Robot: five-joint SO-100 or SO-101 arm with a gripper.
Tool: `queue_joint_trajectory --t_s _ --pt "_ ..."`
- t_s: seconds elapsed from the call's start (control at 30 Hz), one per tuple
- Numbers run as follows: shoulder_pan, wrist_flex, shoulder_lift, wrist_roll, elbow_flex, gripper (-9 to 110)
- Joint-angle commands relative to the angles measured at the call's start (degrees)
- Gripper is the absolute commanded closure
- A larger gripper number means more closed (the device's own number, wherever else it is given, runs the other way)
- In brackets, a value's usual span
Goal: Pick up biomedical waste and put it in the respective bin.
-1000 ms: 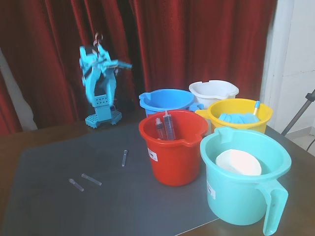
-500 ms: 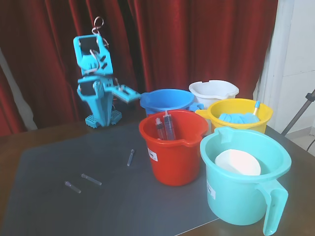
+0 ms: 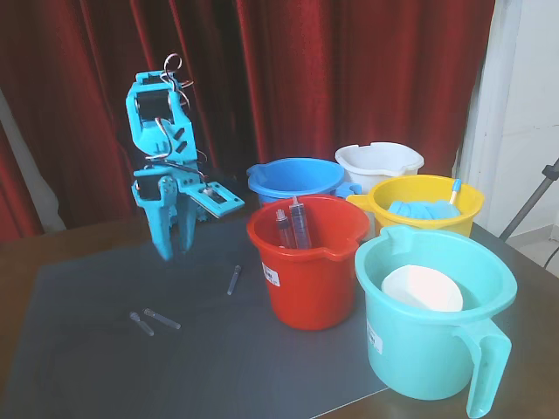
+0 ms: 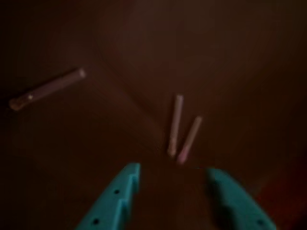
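Observation:
Three small clear tubes of biomedical waste lie on the dark grey mat (image 3: 218,367): one (image 3: 233,279) near the red bucket (image 3: 307,271) and two (image 3: 162,319) (image 3: 141,324) close together further left. My turquoise gripper (image 3: 175,251) hangs fingers-down over the mat's far left part, open and empty, well above the tubes. In the wrist view the open gripper (image 4: 172,170) enters from the bottom, the tube pair (image 4: 175,124) (image 4: 189,139) just beyond its tips and the single tube (image 4: 47,89) at upper left.
Five buckets crowd the right side: red with dark-filled syringes (image 3: 293,225), blue (image 3: 295,177), white (image 3: 378,161), yellow (image 3: 425,202) with blue items, and a teal one (image 3: 437,332) in front holding a white object. Red curtains hang behind.
The arm has unfolded from its raised pose and swung forward and down, so the gripper now points at the mat. Two of the tubes sit slightly shifted from a second ago.

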Motion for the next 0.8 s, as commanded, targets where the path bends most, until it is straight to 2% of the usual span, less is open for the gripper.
queue_joint_trajectory --t_s 0.0,0.23,0.4,0.6,0.77 --pt "0.7 -5.2 -2.3 -1.0 -2.0 83" --pt "4.9 -13.5 -13.1 -10.5 -4.6 83" --pt "5.6 -13.2 -16.5 -15.6 -9.0 83" --pt "5.6 -13.1 -17.0 -15.9 -8.6 83" --pt "5.6 -6.7 -16.2 -17.3 -9.3 83"
